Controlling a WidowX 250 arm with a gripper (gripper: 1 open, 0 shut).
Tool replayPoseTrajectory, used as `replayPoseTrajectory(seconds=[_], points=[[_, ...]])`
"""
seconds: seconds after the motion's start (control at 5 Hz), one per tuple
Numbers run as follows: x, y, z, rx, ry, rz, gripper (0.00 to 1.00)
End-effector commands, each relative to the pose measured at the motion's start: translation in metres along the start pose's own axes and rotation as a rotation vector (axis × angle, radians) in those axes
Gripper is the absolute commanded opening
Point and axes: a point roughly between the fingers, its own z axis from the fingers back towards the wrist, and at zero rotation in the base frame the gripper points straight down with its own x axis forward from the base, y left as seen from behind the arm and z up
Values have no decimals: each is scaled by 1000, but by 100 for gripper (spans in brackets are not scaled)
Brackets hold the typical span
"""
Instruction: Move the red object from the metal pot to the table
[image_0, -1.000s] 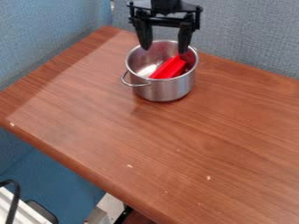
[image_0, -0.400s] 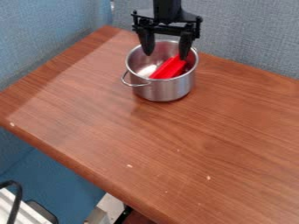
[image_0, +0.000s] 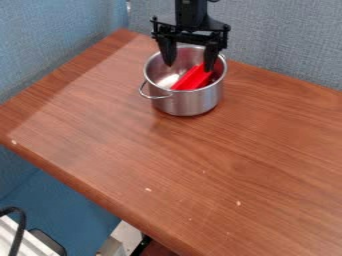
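The gripper (image_0: 189, 57) points straight down with its 2 dark fingers (image_0: 166, 49) spread wide and released, straddling the far rim of the metal pot (image_0: 185, 88). Just below it, inside the pot, the red object (image_0: 199, 76) leans tilted against the wall, not grasped. The pot stands on the counter (image_0: 187, 170), a reddish-brown wood-grain top with rounded edges that stretches bare toward the camera, away from the gripper. Behind the gripper rises a blue fabric wall (image_0: 287, 35); beyond the counter's near-left edge the floor (image_0: 27, 185) is blue-grey.
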Motion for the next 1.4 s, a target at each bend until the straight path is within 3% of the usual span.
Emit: replayPoseTrajectory(seconds=[0.0, 1.2], points=[[5, 10, 6, 12, -43, 19, 100], [6, 15, -14, 46, -57, 33, 100]])
